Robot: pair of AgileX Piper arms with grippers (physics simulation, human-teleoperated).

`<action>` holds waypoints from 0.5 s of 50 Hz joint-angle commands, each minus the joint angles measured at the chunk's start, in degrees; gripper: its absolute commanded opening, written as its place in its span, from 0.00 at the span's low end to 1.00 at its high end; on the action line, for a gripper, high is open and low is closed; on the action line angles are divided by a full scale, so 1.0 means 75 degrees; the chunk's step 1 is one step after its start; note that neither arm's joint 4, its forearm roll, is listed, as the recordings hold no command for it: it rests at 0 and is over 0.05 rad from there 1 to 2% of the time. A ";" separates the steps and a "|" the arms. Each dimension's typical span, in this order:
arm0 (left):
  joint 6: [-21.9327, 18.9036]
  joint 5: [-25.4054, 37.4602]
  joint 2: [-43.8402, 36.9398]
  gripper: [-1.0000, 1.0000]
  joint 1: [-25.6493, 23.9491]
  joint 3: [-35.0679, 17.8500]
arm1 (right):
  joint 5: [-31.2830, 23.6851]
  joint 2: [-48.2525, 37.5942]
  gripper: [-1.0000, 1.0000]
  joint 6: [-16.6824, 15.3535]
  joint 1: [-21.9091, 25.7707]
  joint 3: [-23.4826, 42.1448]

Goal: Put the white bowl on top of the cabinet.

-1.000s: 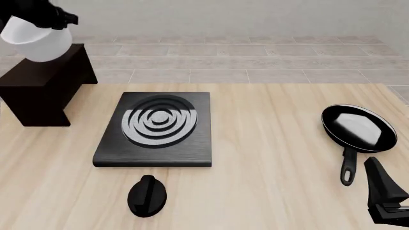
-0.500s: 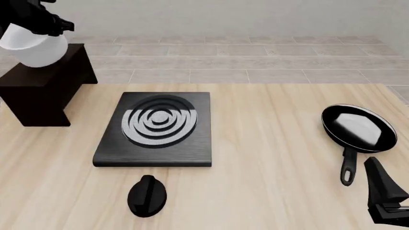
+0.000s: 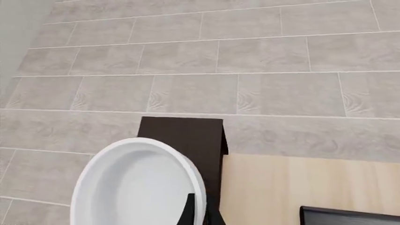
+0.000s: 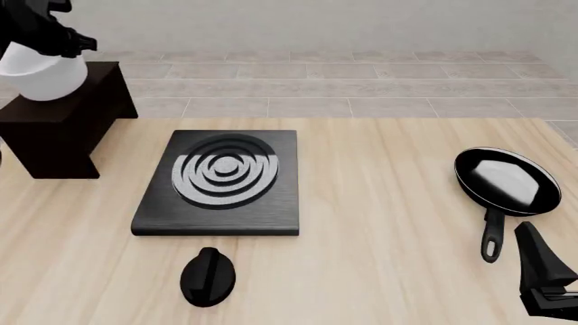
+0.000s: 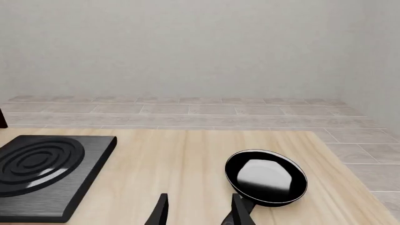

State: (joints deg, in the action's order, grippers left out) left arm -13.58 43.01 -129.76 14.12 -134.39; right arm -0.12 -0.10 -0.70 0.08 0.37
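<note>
Left tool [image 4: 63, 42] clamped on white bowl [image 4: 42, 74] rim, over the cabinet [image 4: 63, 125] top. Right tool [image 5: 198, 212] spread open, near the frying pan [image 5: 265, 177].

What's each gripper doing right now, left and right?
Left gripper: shut on the white bowl, over the cabinet.
Right gripper: open, holding nothing.

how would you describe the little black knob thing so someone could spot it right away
Start at the black stove plate with silver rings, on the left half of the wooden table. The knob lies just in front of the plate's near edge, apart from it. It is a small black oval with a raised ridge along its top, unlike the long-handled frying pan far to the right.
</note>
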 commanded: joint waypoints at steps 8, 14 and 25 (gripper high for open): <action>0.0004 -0.0335 -0.0128 0.00 0.0213 0.0197 | -0.0002 0.0000 1.00 0.0001 0.0002 0.0000; 0.0071 -0.0677 -0.0038 0.00 0.0152 0.0749 | -0.0001 0.0000 1.00 0.0000 0.0000 0.0000; 0.0165 -0.0963 0.0003 0.00 0.0054 0.1172 | 0.0001 0.0000 1.00 0.0000 0.0001 0.0000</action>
State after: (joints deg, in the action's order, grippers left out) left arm -13.11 37.85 -128.79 13.83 -129.72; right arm -0.12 -0.10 -0.70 0.08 0.37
